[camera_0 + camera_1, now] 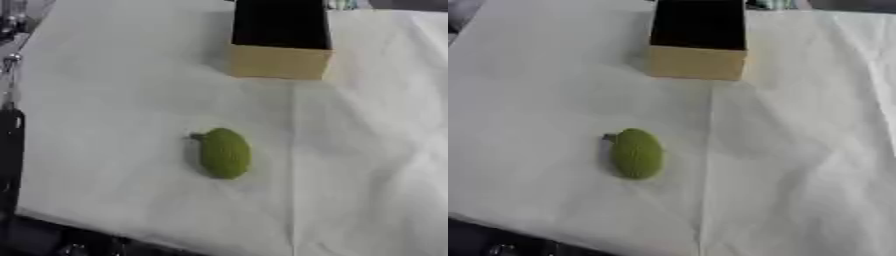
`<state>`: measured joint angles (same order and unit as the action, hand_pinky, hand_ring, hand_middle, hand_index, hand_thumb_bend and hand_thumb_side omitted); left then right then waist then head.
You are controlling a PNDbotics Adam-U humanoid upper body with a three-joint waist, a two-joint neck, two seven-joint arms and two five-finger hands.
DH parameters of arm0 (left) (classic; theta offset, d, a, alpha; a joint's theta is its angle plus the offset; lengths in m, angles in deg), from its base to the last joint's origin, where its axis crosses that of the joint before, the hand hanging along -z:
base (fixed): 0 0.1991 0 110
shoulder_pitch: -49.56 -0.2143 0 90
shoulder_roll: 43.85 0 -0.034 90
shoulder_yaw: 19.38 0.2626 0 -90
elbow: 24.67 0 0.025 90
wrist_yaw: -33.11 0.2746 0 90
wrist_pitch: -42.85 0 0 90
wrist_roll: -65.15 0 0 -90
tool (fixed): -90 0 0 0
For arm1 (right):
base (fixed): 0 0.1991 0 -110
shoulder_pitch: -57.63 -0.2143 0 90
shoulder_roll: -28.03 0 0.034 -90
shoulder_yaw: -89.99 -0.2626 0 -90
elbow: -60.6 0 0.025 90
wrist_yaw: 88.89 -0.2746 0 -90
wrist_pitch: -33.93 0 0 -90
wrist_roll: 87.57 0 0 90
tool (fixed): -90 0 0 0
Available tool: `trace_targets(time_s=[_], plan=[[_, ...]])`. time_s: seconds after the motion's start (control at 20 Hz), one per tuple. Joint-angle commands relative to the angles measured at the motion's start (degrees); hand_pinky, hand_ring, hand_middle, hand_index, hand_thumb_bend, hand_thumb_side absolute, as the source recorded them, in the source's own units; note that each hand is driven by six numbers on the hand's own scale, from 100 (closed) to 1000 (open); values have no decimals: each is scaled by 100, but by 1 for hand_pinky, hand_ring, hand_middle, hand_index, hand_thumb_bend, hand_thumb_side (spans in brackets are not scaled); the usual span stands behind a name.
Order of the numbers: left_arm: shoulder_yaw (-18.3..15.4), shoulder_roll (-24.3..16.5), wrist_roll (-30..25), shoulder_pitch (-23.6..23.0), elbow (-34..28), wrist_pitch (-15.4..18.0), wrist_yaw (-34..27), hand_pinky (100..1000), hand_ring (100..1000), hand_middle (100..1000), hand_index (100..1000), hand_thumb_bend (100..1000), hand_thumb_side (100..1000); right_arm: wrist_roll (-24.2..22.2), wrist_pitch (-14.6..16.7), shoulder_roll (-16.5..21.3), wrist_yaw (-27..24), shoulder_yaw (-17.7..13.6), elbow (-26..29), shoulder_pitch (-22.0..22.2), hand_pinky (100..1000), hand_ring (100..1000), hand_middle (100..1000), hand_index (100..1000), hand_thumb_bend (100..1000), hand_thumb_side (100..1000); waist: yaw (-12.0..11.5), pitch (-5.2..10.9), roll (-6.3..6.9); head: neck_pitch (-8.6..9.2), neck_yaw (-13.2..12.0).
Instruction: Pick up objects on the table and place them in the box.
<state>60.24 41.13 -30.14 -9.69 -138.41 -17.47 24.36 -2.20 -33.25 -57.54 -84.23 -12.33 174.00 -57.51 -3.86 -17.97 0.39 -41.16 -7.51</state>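
A green oval fruit-like object (225,153) with a short stem at its upper left lies on the white tablecloth (105,100), a little below the middle of the view. At the far end of the table stands an open box (280,61) with a tan front wall and a dark inside. The fruit lies well in front of the box, apart from it. Part of my left hand shows at the left edge of the left eye view; my right hand shows in neither view.
The cloth has a long crease running down from the box toward the near edge. The table's left edge and near edge (105,227) show, with dark floor and metal parts (10,60) beyond at the left.
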Motion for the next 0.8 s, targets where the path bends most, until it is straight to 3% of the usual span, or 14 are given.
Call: trace_targets(time_s=[0.05, 0.15, 0.5, 0.55, 0.8], plan=[[-99, -97, -81, 16, -85, 15, -192, 638, 568, 524, 657, 461, 300, 5, 8, 96, -12, -41, 120, -40, 884, 891, 608, 791, 100, 207, 2, 116, 3, 157, 177], [-142, -133, -119, -57, -85, -5, -198, 632, 566, 523, 643, 472, 301, 14, 8, 100, -9, -47, 120, -44, 883, 890, 608, 791, 100, 206, 1, 114, 6, 205, 310], [-261, -423, -36, -362, -85, -74, 145, 612, 580, 540, 727, 456, 326, 38, 19, 141, 7, -53, 120, -56, 881, 886, 609, 791, 100, 200, -3, 117, 28, 283, 849], [-247, -490, -36, -399, -79, -82, 234, 613, 591, 551, 739, 444, 313, 39, 21, 150, 8, -50, 120, -58, 881, 885, 609, 791, 100, 201, 0, 117, 35, 285, 893], [28, -961, -282, -422, 233, 5, 764, 632, 645, 596, 796, 415, 414, 39, 34, 202, 17, -38, 120, -64, 879, 883, 609, 791, 100, 195, 31, 110, 71, 265, 952]])
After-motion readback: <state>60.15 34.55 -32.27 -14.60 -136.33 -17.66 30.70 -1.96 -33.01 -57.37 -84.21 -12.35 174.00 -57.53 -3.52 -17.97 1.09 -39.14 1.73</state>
